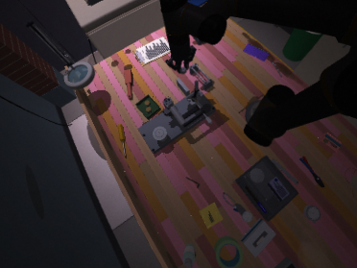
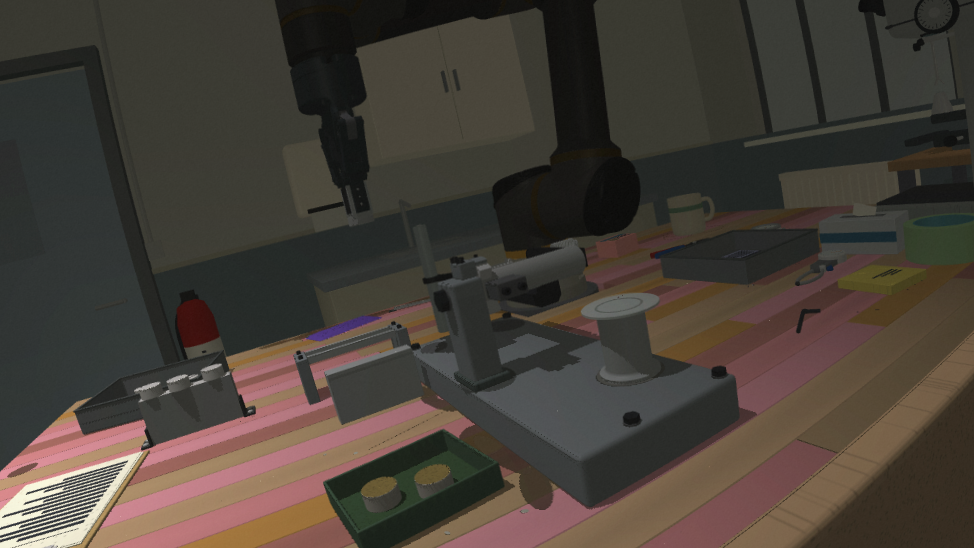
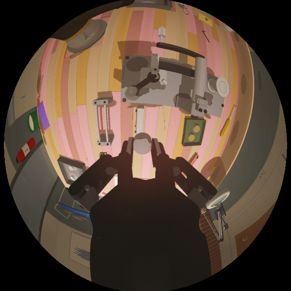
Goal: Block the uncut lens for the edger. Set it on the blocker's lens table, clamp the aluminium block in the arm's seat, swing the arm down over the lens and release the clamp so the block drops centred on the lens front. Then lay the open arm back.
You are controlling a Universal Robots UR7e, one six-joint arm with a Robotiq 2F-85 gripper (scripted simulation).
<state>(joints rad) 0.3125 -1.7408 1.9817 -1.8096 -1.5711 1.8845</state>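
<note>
The uncut lens [image 2: 619, 305] lies flat on the blocker's lens table [image 2: 624, 344], at the near end of the grey blocker base [image 2: 579, 402]. The blocker's arm [image 2: 538, 272] lies back, away from the lens. High above the bench, behind the blocker and over a small grey plate [image 2: 371, 383], my gripper [image 2: 357, 212] [image 3: 142, 145] is closed around the round aluminium block [image 3: 142, 146]. A green tray [image 2: 415, 485] in front of the blocker holds two more round blocks.
A grey holder [image 2: 187, 402] with three knobbed pieces stands to the left of the blocker, beside an open frame [image 2: 351, 351]. A dark tray [image 2: 739, 255], tape roll [image 2: 943, 238] and mug [image 2: 688, 212] sit farther right. The bench edge runs along the near right.
</note>
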